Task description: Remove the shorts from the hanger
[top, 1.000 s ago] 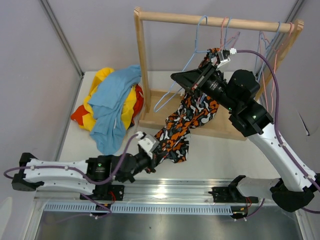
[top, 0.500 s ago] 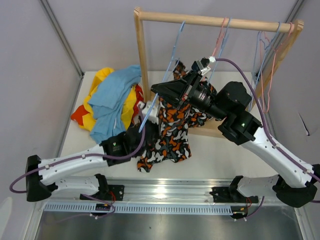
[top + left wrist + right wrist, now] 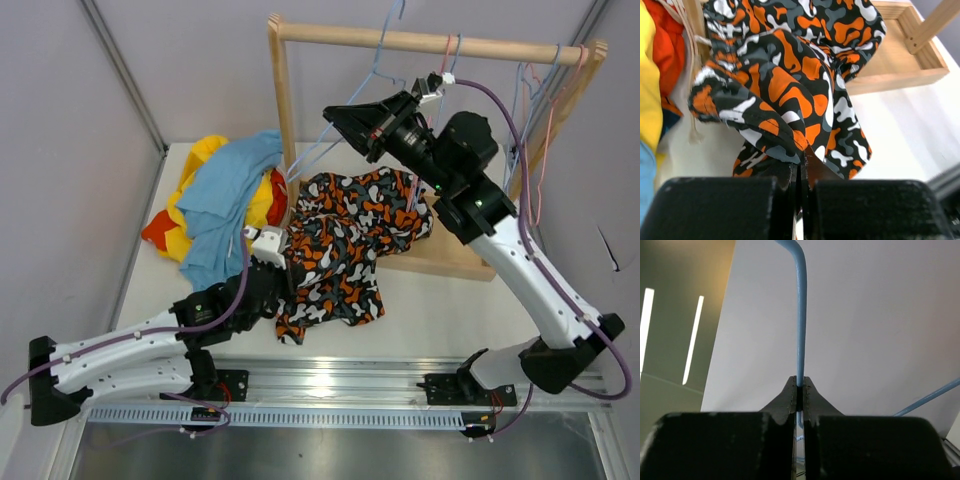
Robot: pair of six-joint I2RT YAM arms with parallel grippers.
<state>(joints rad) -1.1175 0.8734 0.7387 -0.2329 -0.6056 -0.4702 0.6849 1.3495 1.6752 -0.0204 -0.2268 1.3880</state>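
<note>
Shorts [image 3: 345, 250]: soft, creased fabric in black, orange, white and grey blotches. Off the hanger, crumpled on the white counter [image 3: 450, 310], upper part draped over the front lip of the rack base [image 3: 455, 262]. Thin white cord [image 3: 694, 125] just beside the left fold; owner not determinable.

Left end effector [image 3: 801, 167]: black, blocky fingers pressed together on a pinched ridge of the shorts at the near edge. Fabric bunched into a peak at the tips.

Right end effector [image 3: 800, 386]: raised near the rail, tapered tips clamped on a thin, smooth, light blue wire hanger [image 3: 801, 315]. Wire straight up from the tips, then curved over at the top. Hanger tilted, apart from the shorts.

Rack: pale wood, square-section posts, round rail [image 3: 430, 42], flat tray-like base. Further thin wire hangers [image 3: 530, 100], pink and blue, bunched at the right end of the rail.

Pile on counter, just beside the left post: limp light blue pair [image 3: 225, 210] over a yellow pair [image 3: 205, 150] and a red-orange pair [image 3: 160, 232], all loosely heaped and folded.
</note>
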